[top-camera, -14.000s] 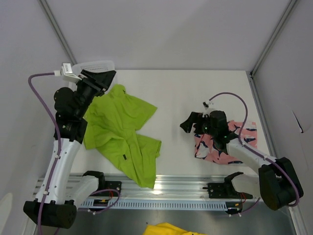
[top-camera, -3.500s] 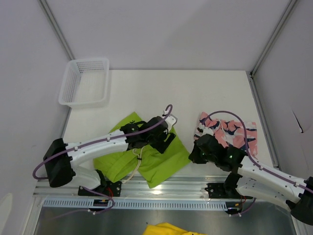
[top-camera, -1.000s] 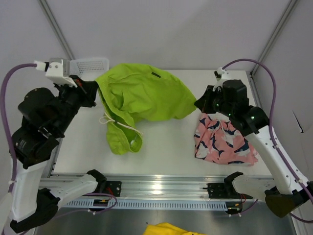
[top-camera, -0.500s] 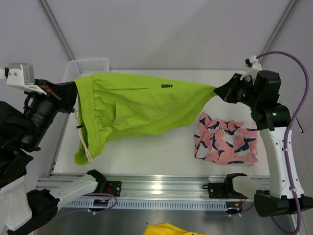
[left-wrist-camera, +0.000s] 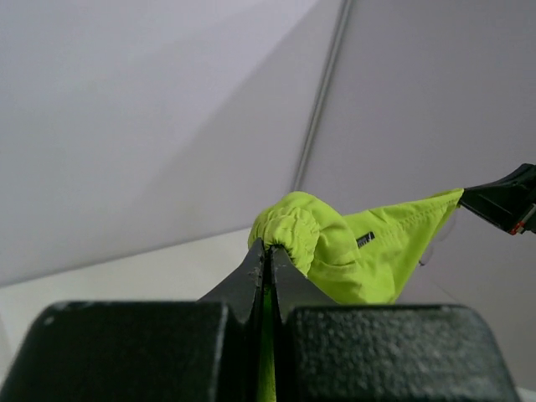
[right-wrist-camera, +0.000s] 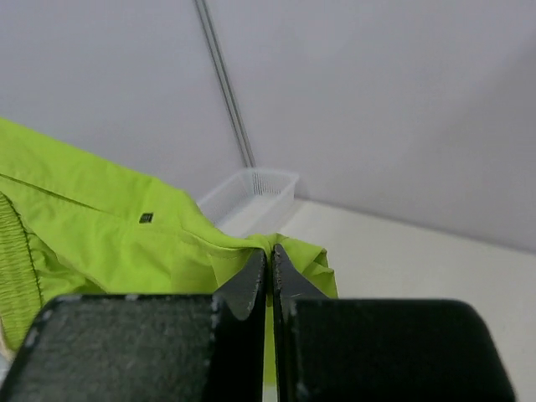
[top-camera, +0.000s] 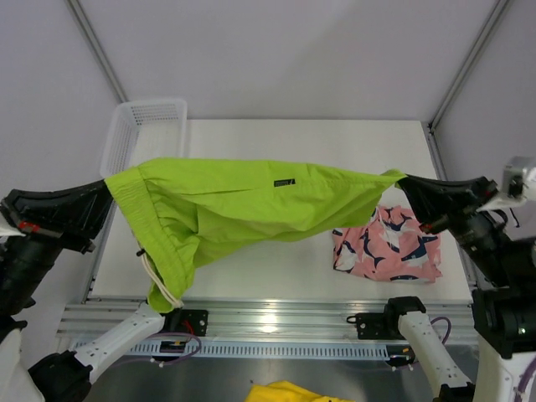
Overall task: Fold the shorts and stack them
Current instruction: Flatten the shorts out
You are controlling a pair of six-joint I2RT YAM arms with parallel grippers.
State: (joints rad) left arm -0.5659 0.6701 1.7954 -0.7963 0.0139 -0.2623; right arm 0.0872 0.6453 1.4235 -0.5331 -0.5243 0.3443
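both pairs of jaws are pressed together on cloth, with no gap showing between the fingers in either wrist view. the left gripper [top-camera: 110, 183] pinches a bunched, gathered edge of the lime green shorts [top-camera: 243, 201] above the left edge of the worktop [top-camera: 335, 142], and the left wrist view shows that roll of fabric sitting right at its fingertips [left-wrist-camera: 268, 251]. the right gripper [top-camera: 403, 178] clamps the opposite end of the same garment above the right side of the worktop, a small fold of green poking out past its tips [right-wrist-camera: 270, 251]. between them the shorts hang in the air, stretched across the width of the worktop and sagging in the middle, clear of the surface along most of their span. a small black label [top-camera: 287, 182] shows on the upper part of the fabric. at the left end a loose part droops toward the near-left corner, and a white drawstring [top-camera: 155, 272] dangles from it over the near edge, close to the metal rail [top-camera: 276, 316]. the pink shorts [top-camera: 394, 247], printed in navy and white, lie flat on the worktop near its right edge, toward the near-right corner, below the raised green hem and partly covered by it from above. a white mesh basket [top-camera: 117, 134] stands at the far-left corner. a bit of yellow cloth [top-camera: 289, 391] shows beyond the near edge, below the rail.
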